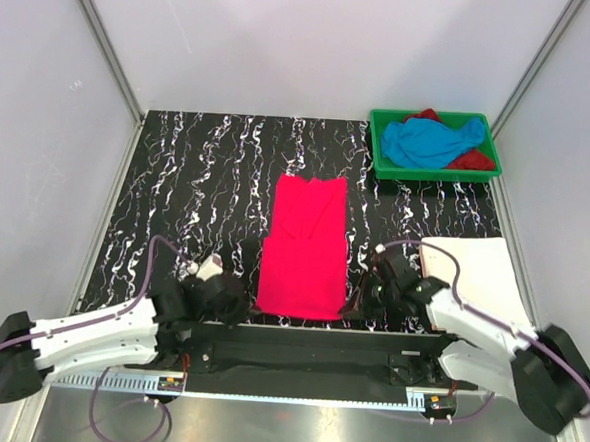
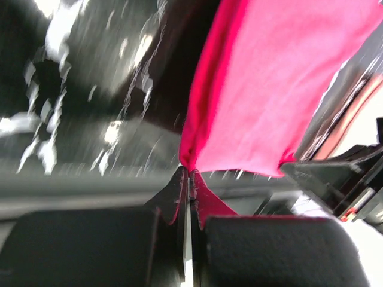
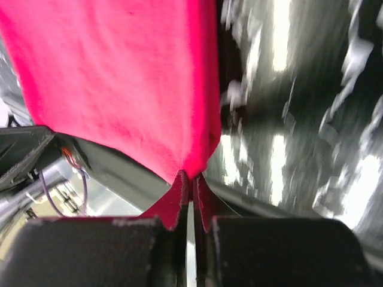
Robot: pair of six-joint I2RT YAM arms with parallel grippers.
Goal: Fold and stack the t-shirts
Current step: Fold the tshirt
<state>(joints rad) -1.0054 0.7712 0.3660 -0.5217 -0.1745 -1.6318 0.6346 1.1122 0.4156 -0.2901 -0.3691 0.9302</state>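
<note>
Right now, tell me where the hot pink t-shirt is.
In the top view the hot pink t-shirt lies centred, its near corners pinched by the left end effector and right end effector; the white t-shirt is to its right.

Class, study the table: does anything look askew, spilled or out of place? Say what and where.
Nothing spilled or damaged. The sky blue t-shirt and dark red t-shirt lie crumpled in the green tray, far right; the hot pink t-shirt lies straight, folded lengthwise.

Green tray (image 1: 433, 173) on marbled table (image 1: 198, 175)
</note>
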